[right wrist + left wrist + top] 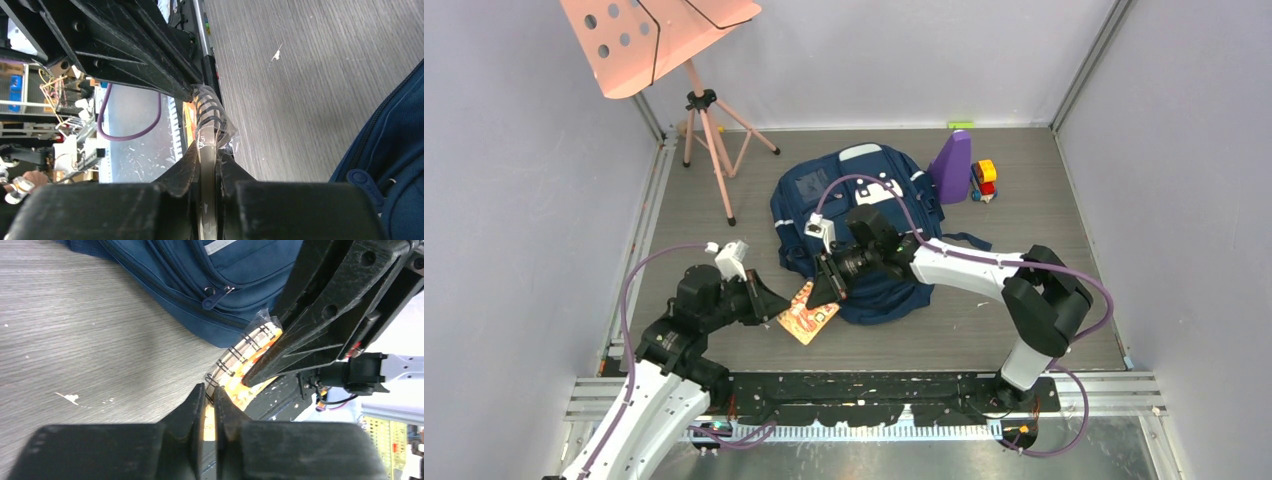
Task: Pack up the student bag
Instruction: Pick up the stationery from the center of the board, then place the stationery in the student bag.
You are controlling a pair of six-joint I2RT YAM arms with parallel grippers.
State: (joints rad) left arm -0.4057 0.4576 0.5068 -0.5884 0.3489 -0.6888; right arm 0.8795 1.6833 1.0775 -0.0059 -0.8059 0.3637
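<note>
Top external | student bag (879, 295) flat; long axis near-far; top far

Both arms meet near the middle, each gripper pinched on the same spiral notebook (809, 315).

The left arm (639, 395) rises from its base at 7 o'clock with the elbow folded and the forearm pointing toward 1 o'clock. The left gripper (774, 303) has its fingers drawn to a thin slit on one edge of the notebook. The right arm (969, 268) climbs from its base at 5 o'clock to a bent elbow near 3 o'clock, then stretches toward 9 o'clock. The right gripper (829, 283) clamps the wire-bound edge. The two grippers lie just beside each other, tip facing tip.
</note>
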